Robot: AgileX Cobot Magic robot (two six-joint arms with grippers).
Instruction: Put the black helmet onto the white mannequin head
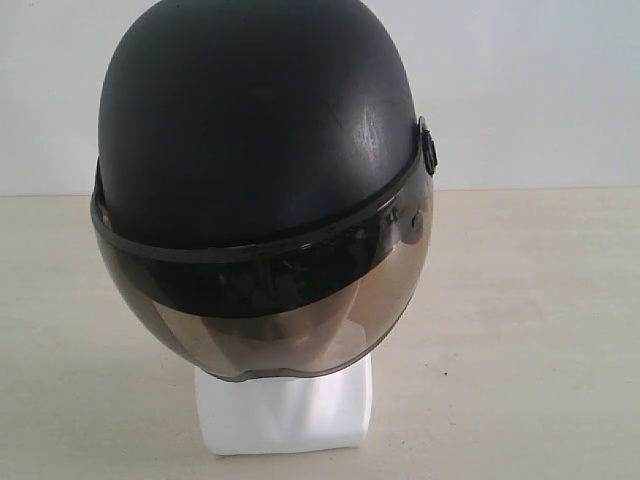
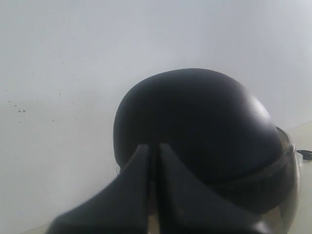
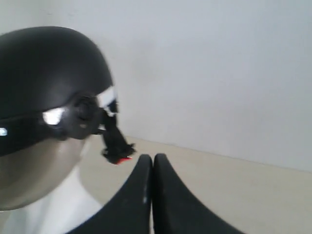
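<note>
Exterior view: black helmet (image 1: 260, 130) seated on white mannequin head (image 1: 285, 415), visor (image 1: 270, 330) down over the face; head stands on table (image 1: 520, 320).
Left gripper (image 2: 153, 151): jaws pressed together, nothing between them; helmet shell right past the tips, contact unclear.
Right gripper (image 3: 152, 161): jaws closed, empty; helmet ahead and off to one side, apart; strap (image 3: 116, 144) dangling near the tips.

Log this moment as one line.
black helmet: on white mannequin head, visor down | left gripper: jaws shut, empty | right gripper: jaws shut, empty
</note>
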